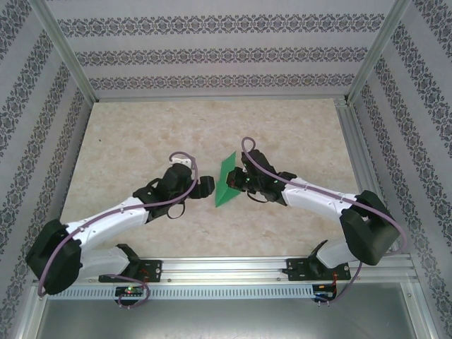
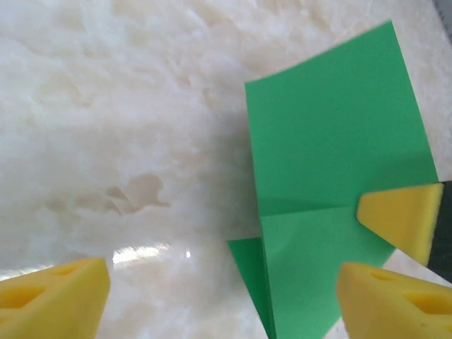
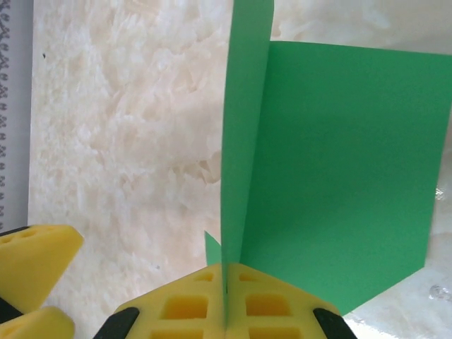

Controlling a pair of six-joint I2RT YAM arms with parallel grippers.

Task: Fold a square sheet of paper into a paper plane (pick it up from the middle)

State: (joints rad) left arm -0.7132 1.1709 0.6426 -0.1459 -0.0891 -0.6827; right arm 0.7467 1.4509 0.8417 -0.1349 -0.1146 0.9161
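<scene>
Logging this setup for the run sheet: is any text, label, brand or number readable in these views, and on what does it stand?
No text can be read in any view.
Green paper: plain, no print.
Patterned walls: ornament only, no letters.
Small boards on the front rail: any marking is too small to read.

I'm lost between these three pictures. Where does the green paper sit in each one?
Top external: the green paper is at mid-table, between the tips of the two arms.
Left wrist: the green paper takes up the right half of the picture.
Right wrist: the green paper is at centre and right, pinched at the bottom by the right arm's yellow fingers.
Shared landmark: the marbled beige tabletop behind the paper.
</scene>
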